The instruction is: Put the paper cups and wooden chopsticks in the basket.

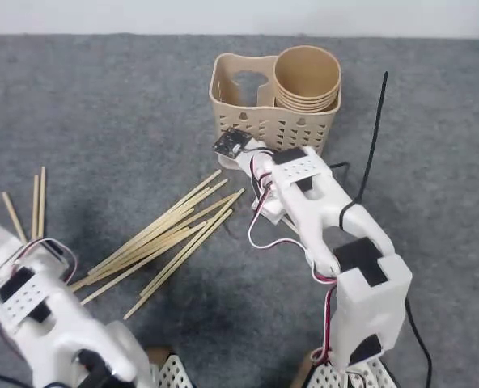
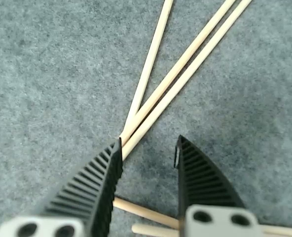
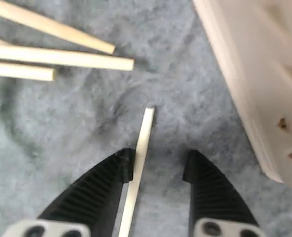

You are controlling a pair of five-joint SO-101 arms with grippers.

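Grey carpet-like fabric (image 1: 102,105) covers the table, with a pale strip of wall along the far edge. Toward the back stands a beige plastic basket with two compartments and a perforated lower wall (image 1: 260,125). A nested stack of brown paper cups (image 1: 307,74) sits upright in one compartment, and the one beside it has a cut-out handle in its wall. In front of the basket, toward the middle of the table, lies a loose fan of pale wooden chopsticks (image 1: 171,230). Three more light wooden sticks (image 1: 37,202) lie well apart from it, near the table's side edge.

The right gripper (image 3: 161,155) is low over the fabric just beside the basket's wall, its black ribbed fingers spread. A single wooden chopstick (image 3: 141,143) lies between them, close along the inner face of one finger (the other finger stands clear of it).

The left gripper (image 2: 149,143) is also spread apart and holds nothing. The near ends of the three separate sticks converge at the tip of one finger; I cannot tell whether they touch it. Two further stick ends lie on the fabric under the gripper's base.
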